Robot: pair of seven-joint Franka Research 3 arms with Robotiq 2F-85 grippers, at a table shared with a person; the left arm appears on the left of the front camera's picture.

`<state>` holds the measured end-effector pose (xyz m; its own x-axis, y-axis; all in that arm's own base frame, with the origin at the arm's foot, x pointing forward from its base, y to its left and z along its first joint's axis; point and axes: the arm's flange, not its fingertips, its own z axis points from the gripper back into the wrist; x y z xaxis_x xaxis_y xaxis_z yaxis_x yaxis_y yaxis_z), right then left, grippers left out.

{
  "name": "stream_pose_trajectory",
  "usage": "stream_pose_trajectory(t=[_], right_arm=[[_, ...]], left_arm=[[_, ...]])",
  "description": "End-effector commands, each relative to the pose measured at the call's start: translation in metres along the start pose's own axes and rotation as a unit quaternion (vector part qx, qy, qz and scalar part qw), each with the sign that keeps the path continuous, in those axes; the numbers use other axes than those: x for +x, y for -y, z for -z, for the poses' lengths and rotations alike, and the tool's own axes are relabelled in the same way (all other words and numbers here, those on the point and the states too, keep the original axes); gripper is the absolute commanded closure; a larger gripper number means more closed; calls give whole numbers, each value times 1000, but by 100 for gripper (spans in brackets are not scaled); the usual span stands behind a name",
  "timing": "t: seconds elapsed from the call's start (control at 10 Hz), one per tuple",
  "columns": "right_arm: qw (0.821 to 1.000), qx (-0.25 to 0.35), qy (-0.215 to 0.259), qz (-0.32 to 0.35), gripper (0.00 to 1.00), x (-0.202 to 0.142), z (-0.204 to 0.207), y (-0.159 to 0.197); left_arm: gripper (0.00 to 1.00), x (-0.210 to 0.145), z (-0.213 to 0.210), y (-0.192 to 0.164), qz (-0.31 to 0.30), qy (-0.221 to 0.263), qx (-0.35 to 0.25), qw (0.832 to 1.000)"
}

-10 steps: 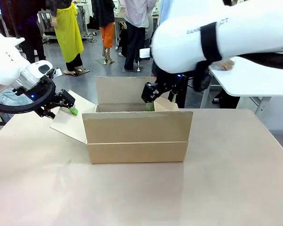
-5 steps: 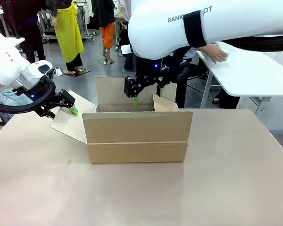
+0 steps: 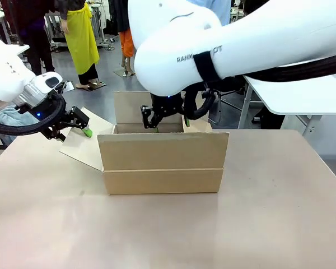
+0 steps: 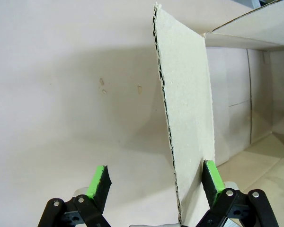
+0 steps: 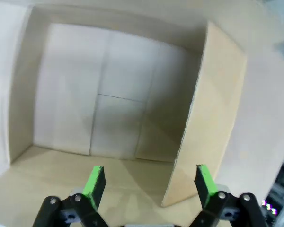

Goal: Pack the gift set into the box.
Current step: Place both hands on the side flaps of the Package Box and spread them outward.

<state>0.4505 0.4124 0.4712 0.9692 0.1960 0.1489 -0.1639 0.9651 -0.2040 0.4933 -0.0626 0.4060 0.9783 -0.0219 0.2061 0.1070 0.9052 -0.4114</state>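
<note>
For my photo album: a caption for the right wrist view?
The right gripper hangs open above the box.

The box (image 3: 162, 162) sits on the table (image 3: 168, 230). Its left flap (image 3: 81, 147) splays outward from the box, over the table. The left claw (image 3: 75, 130) is at that flap's outer edge. The flap stands between the claw's two fingers, close against one and apart from the other. The far flap (image 3: 129, 106) stands behind the opening. The right claw (image 3: 167, 124) hangs above the opening near the box's near side, with the right flap (image 3: 197, 124) just beside it.
</note>
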Motion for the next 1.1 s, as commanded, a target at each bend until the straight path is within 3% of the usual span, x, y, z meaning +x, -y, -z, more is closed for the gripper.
stream_pose_trajectory(t=[0.0,0.4,1.0], right_arm=[[998,-10,-18,60,0,19,10,-16],[992,-23,-46,119,0,37,46,-4],[986,-87,-78,121,0,47,90,-7]], left_arm=[[0,-3,-1,0,-3,0,8,1000],[0,-3,-1,0,-3,0,8,1000],[0,-3,-1,0,-3,0,8,1000]])
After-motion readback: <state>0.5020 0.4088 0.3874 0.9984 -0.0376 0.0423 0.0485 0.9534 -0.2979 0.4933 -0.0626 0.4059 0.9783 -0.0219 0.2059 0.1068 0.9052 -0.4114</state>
